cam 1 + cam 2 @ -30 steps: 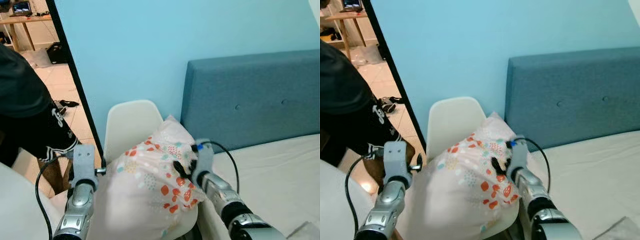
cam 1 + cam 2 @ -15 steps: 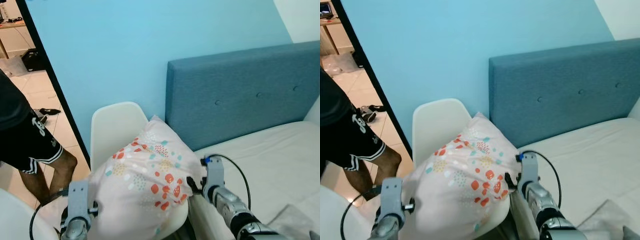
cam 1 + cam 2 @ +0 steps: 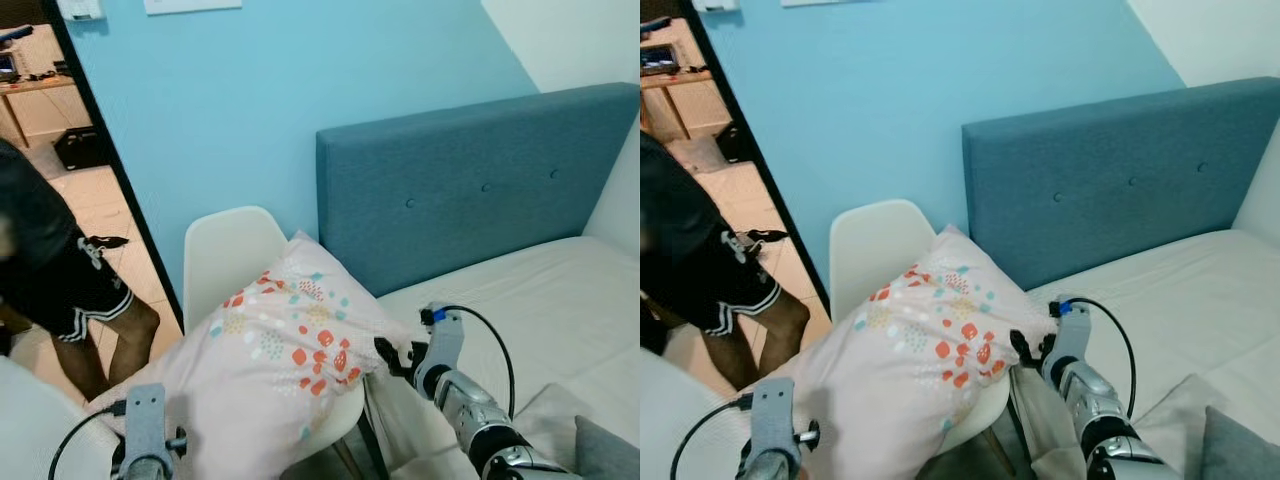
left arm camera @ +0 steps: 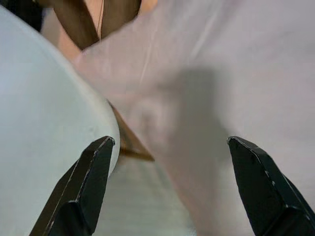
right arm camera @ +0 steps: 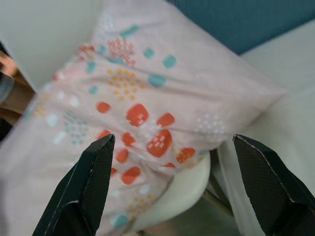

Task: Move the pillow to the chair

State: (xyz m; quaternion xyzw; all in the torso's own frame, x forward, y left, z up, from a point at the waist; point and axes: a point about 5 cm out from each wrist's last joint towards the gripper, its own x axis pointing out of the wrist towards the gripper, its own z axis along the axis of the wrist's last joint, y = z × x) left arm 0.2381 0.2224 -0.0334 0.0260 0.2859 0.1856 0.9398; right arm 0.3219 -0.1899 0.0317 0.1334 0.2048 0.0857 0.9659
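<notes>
Already the pillow (image 3: pixel 280 350) is lying on the chair (image 3: pixel 225 260); both grippers, left (image 4: pixel 167 187) and right (image 5: pixel 167 182), are gaping empty, so retreating toward six o'clock avoids dragging it.

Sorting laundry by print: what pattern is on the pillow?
Pale pink pillow with orange, teal and yellow patches; right wrist view.

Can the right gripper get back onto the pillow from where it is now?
Probably yes. The right gripper is open beside the pillow on the chair, nothing between them.
</notes>
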